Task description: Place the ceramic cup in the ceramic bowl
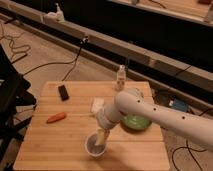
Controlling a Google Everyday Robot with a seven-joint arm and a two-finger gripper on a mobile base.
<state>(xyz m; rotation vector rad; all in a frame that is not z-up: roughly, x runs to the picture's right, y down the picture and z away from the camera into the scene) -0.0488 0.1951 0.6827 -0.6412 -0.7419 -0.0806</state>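
Starting at the left of the wooden table (45, 150), an orange carrot (56, 117) lies near the edge, with a small black block (63, 92) farther back. Next along, a white packet (97, 104) sits mid-table, just behind the robot's wrist. Now the main event: the white cup (95, 146) stands upright near the front edge, and the gripper (102, 136) hangs right over it, jaws spread wide, tips down at the rim. Whether they touch it, I cannot tell. A small clear bottle (120, 78) stands at the back edge. Over on the right, the green bowl (136, 123) rests on the table, partly hidden by the white arm (160, 117). Cup and bowl are near each other but apart.
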